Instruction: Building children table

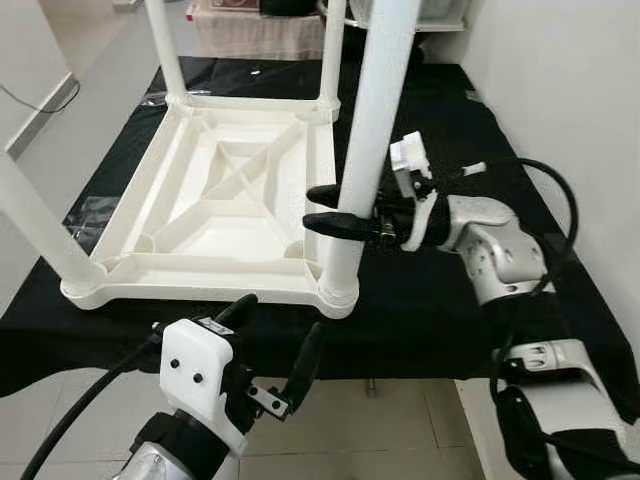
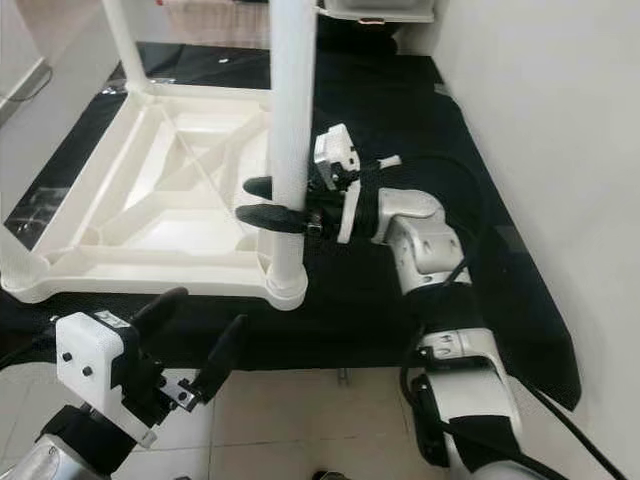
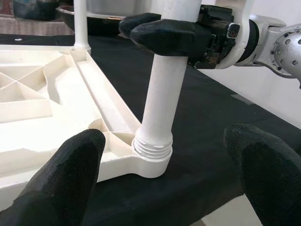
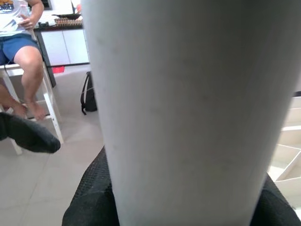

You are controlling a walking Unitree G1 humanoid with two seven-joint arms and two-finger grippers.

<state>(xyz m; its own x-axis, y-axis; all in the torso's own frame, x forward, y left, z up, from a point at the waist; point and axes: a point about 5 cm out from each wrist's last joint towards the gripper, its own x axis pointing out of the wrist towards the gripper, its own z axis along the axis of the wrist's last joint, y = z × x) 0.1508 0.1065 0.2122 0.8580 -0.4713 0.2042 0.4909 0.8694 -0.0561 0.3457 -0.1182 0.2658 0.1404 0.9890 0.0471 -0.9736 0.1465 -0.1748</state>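
A white children's table [image 1: 230, 190] lies upside down on a black-draped surface [image 1: 430, 290]. White legs stand up at its corners: far left [image 1: 165, 50], far right [image 1: 332, 50] and near left [image 1: 35, 225]. The near-right leg [image 1: 370, 130] stands in its corner socket [image 3: 151, 153], with threads showing at its base. My right gripper [image 1: 325, 208] is shut on this leg about a third of the way up, reaching in from the right. My left gripper [image 1: 280, 318] hangs open just in front of the table's near edge, below that corner, its fingers [image 3: 70, 174] wide apart and holding nothing.
A white wall runs along the right side. Crumpled clear plastic [image 1: 90, 215] lies on the cloth at the left. Tiled floor lies under the near edge. In the right wrist view a person [image 4: 23, 42] sits on a white chair across the room, beside a black bag [image 4: 89, 96].
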